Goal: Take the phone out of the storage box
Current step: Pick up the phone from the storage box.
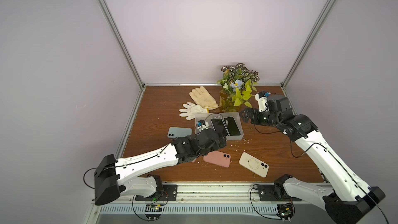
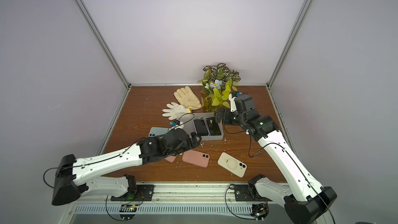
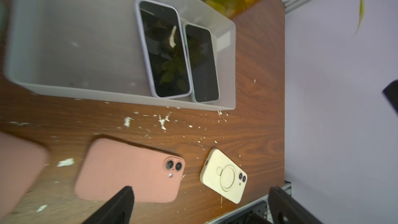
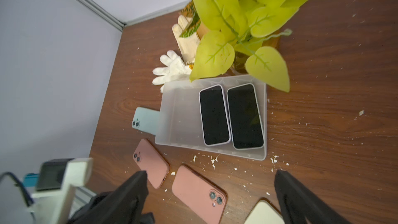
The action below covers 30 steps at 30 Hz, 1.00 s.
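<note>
My left end effector [image 2: 195, 140] hovers over the near-left corner of the storage box [image 4: 181, 115], fingers spread wide and holding nothing. The box sits mid-tabletop in front of the plant. Its left half is bare, and two phones lie flat and screen-up in its right half, side by side.

The lilac-cased phone [image 4: 214, 115] is on the left, with open floor along its free long edge. The pale-cased phone [image 4: 245, 116] is on the right, close against the end wall. They look pressed together, though I cannot tell if one edge overlaps the other.

I judge each to be a stiff, fairly dense slab. The glass face is slick and worth sparing, while the soft case rim should give friction. I would pinch across the short width on the long case edges. The lilac one is easier, since a finger fits beside it.

My right end effector [image 1: 243, 115] waits just off the box's right end, equally open and empty.
</note>
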Motion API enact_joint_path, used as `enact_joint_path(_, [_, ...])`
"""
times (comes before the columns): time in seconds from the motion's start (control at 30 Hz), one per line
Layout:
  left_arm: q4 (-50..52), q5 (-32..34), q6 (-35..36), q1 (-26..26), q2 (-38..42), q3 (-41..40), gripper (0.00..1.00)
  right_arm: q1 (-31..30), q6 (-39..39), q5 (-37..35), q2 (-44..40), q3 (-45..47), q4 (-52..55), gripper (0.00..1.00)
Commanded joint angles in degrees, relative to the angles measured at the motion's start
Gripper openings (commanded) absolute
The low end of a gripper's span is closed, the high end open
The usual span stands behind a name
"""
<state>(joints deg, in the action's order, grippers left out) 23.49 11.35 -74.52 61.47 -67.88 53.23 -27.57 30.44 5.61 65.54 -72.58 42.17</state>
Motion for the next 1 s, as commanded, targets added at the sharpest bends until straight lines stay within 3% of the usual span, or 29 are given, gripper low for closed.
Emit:
enact_joint_path(0.0, [11.95, 2.50, 2.36, -2.64, 6.75, -1.71, 1.00, -0.38, -0.87, 5.61, 2.70, 0.04, 2.23, 0.98])
enact_joint_path(0.17, [14.66, -0.55, 4.20, -9.89, 17.32, -5.83, 1.00, -4.98, -3.47, 5.69, 7.49, 0.76, 2.21, 0.98])
enact_joint_path(0.33, [12.48, -11.35, 11.89, -26.31, 24.12, -7.71, 1.00, -9.24, -6.48, 4.14, 16.36, 0.20, 1.68, 0.98])
enact_joint_path(0.47, [10.35, -21.45, 16.96, -36.48, 22.59, -6.96, 1.00, -10.44, -8.79, 3.13, 25.10, -3.21, 0.25, 0.98])
enact_joint_path(0.7, [9.68, -25.20, 22.30, -37.30, 16.31, -3.23, 1.00, -12.41, -14.75, -0.86, 41.58, -16.13, 3.65, 0.98])
enact_joint_path(0.97, [8.99, -25.07, 22.79, -37.30, 16.11, -4.35, 1.00, -12.43, -18.60, -5.74, 52.16, -25.82, 6.56, 0.98])
